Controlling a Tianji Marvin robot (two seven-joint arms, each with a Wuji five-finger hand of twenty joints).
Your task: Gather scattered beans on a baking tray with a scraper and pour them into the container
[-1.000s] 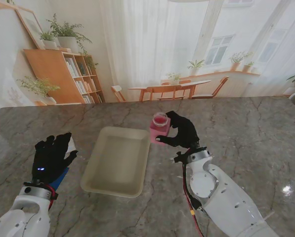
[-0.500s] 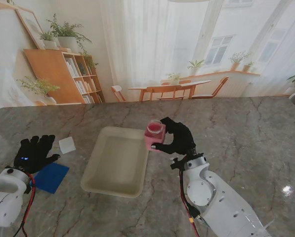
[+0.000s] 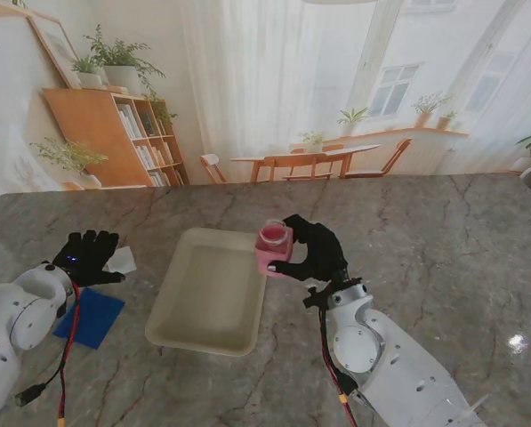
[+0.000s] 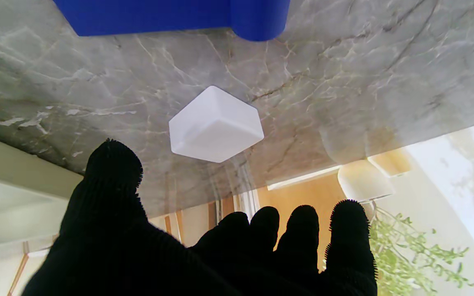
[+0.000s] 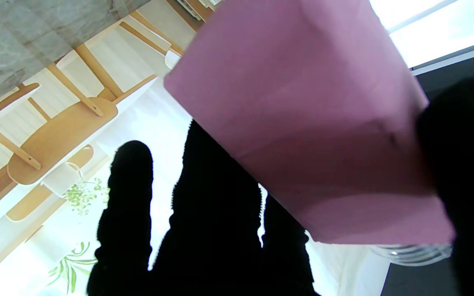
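A cream baking tray [image 3: 213, 294] lies in the middle of the marble table; I cannot make out any beans on it. My right hand [image 3: 311, 253] is shut on a pink jar [image 3: 272, 246], holding it lifted over the tray's far right corner. In the right wrist view the pink jar [image 5: 311, 123] fills the frame between the black fingers [image 5: 212, 213]. My left hand [image 3: 89, 255] hovers open over the table at the left, just short of a small white cube [image 3: 123, 260]. The white cube [image 4: 215, 124] lies beyond the fingertips [image 4: 298, 222]. The blue scraper [image 3: 89, 318] lies flat nearer to me.
The blue scraper [image 4: 171, 16] shows at the edge of the left wrist view. The marble table [image 3: 443, 240] stretches wide to the right. A backdrop of a bookshelf and dining furniture stands behind the table's far edge.
My right hand has carried the pink jar leftward, over the tray's corner. My left hand drew back off the scraper, then moved away from me toward the white cube.
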